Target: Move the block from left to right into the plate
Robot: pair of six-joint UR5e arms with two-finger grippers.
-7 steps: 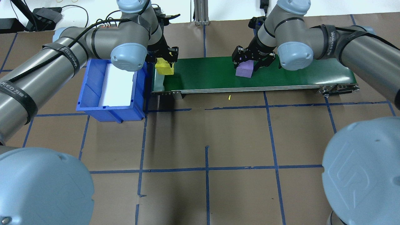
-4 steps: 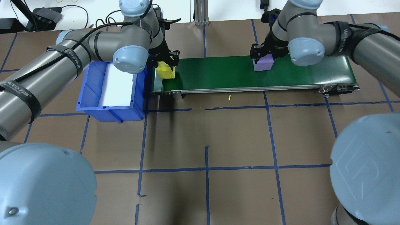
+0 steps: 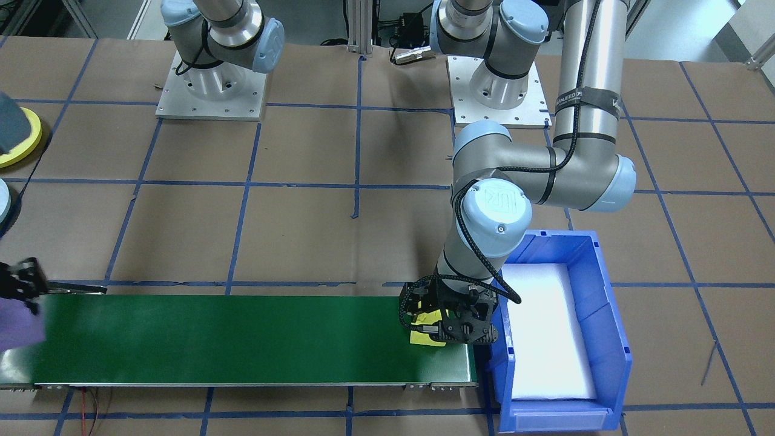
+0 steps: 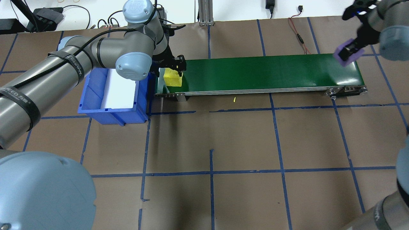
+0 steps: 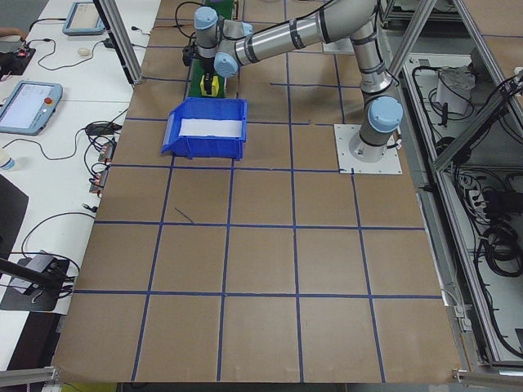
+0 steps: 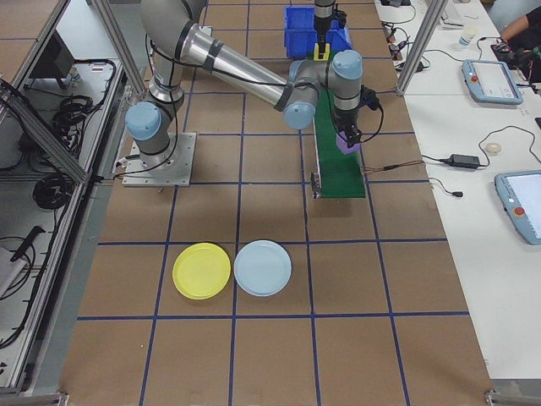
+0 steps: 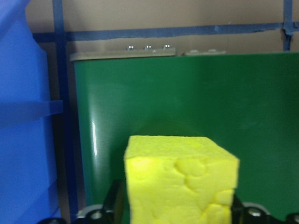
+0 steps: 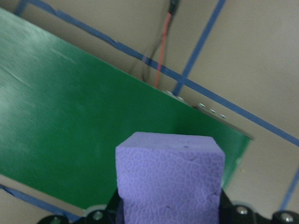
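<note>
Foam blocks sit in both tools. The right tool [image 4: 349,51] is clenched on a purple block [image 4: 346,54], which it carries in the air over the far right end of the green conveyor belt [image 4: 255,72]. In the right wrist view the block [image 8: 169,175] fills the lower middle of the frame between the two fingers, with the belt's end and the brown counter [image 4: 211,137] beyond it. In the front-facing view only a sliver of this block [image 3: 18,324] shows at the frame's left edge, so how high it hangs above the belt is hard to judge there.

The left tool [image 4: 172,68] is at the belt's other end, just beside the blue bin [image 4: 96,95], with its fingers on either side of a yellow block [image 4: 173,80]. In the left wrist view that block [image 7: 180,179] sits between the fingers, close to the camera, and the tool looks closed on it. The block's underside seems to rest on or just above the belt surface; the views do not settle which.

The blue bin holds a white foam liner [image 4: 119,88] and stands just off the belt's left end. In the right side view a yellow plate [image 6: 201,271] and a pale blue plate [image 6: 263,267] lie side by side on the counter, well apart from the belt's right end. A small yellow scrap [image 4: 234,99] lies on the counter just in front of the belt.
</note>
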